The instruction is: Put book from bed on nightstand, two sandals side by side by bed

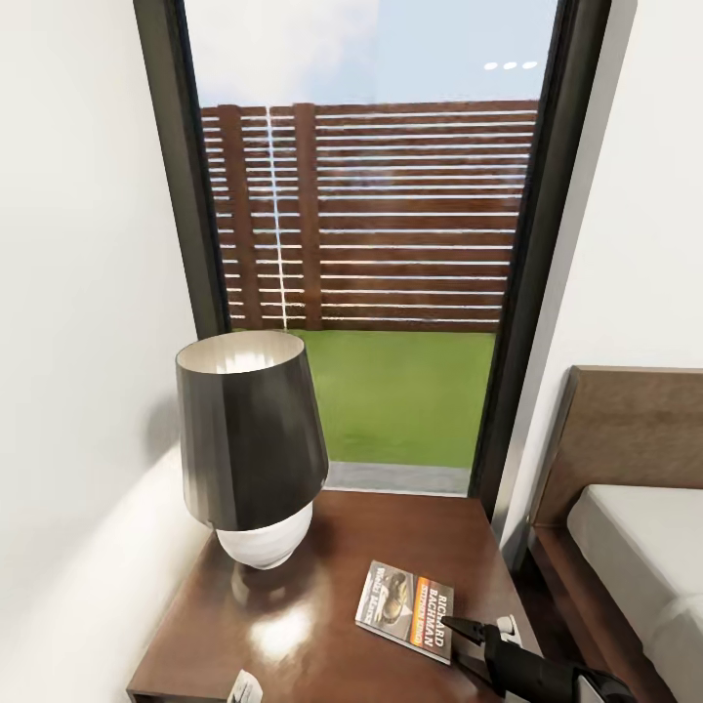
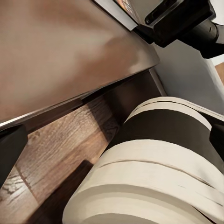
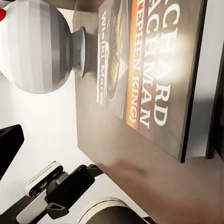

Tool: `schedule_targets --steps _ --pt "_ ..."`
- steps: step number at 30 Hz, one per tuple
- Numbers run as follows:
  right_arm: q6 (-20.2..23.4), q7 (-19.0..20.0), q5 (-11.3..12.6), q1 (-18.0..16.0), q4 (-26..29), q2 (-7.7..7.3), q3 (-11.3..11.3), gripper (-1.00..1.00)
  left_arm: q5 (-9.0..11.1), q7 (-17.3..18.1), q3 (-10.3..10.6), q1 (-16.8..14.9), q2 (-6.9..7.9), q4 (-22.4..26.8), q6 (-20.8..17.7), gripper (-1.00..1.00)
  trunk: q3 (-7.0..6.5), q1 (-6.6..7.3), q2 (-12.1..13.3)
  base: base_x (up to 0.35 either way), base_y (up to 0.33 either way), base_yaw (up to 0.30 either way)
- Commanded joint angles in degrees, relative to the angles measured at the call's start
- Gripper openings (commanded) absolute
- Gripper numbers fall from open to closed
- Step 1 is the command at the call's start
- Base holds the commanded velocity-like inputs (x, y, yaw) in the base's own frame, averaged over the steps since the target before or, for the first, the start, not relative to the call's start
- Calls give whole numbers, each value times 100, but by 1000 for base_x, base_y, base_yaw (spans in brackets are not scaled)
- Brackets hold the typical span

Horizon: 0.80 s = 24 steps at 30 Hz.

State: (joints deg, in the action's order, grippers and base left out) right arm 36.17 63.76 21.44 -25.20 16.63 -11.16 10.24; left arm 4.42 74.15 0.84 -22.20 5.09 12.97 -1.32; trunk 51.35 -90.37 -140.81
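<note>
A lamp [image 1: 251, 449] stood at the back left of the nightstand [image 1: 322, 605], the book [image 1: 407, 598] lay flat toward its front right, the window [image 1: 376, 244] rose behind it, and the bed [image 1: 635, 547] lay to the nightstand's right, apart from it.

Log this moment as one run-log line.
book flat on nightstand beside lamp | right tool at book's edge, grip unclear | sandals pending

You're looking w/ the left wrist cam under the table [image 2: 60, 51] edge: brown top above, wood-plank floor [image 2: 56, 154] below. Robot's black-and-cream trunk [image 2: 158, 163] sits close in front. The right end effector [image 2: 156, 18], black, shows by the table's far edge.
</note>
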Motion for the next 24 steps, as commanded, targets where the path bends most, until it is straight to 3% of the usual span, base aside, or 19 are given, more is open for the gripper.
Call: schedule_targets --steps 1,8,24 --pt "40 4 26 -3 -1 -1 4 100 45 0 -70 -6 0 4 44 100 5 1 -2 0 0 0" --pt "40 4 25 -3 -1 -1 4 100 41 -4 -67 -5 0 6 44 100 -67 89 158 0 0 0" --pt "40 4 23 -3 -1 -1 5 100 42 31 -68 -6 0 11 45 100 -103 133 238 0 0 0"
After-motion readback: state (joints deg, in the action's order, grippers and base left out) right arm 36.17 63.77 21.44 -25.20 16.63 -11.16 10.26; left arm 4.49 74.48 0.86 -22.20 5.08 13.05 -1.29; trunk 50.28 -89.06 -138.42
